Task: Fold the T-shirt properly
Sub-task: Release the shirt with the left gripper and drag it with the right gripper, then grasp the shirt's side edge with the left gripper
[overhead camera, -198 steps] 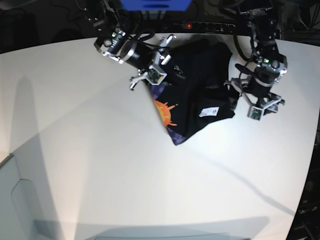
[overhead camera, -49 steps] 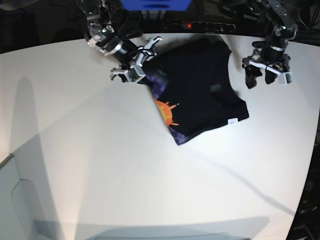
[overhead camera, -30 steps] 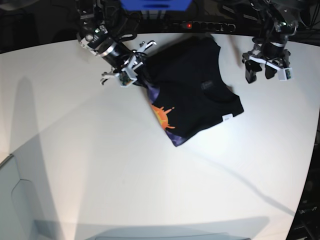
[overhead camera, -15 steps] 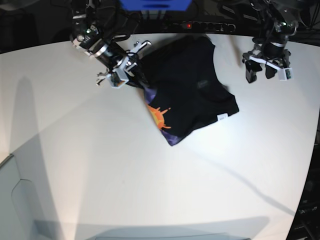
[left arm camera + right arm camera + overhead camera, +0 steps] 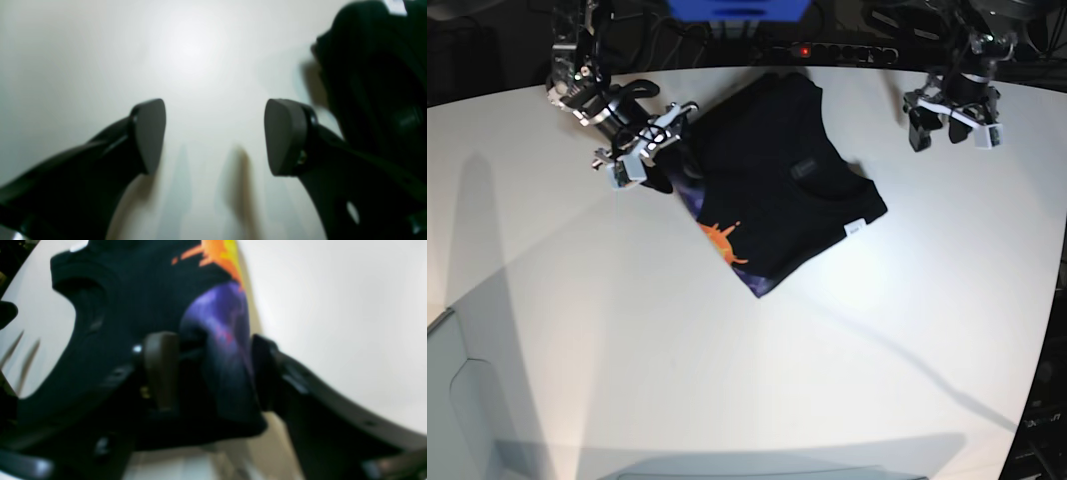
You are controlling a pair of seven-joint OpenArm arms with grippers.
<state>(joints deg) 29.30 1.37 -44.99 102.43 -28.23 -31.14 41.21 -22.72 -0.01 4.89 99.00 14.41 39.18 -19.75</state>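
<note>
T-shirt [image 5: 772, 175] is laid at far centre on the table [image 5: 627, 350]; light, limp, crease-prone cloth is expected. The near purple corner should be pinched through all layers, then the hem by the label [image 5: 855, 227]. Farther left, cloth is straddled, unclamped, by the right claw's [image 5: 213, 373] parted fingers. Far right, the left claw [image 5: 215, 136] is spread, empty.
</note>
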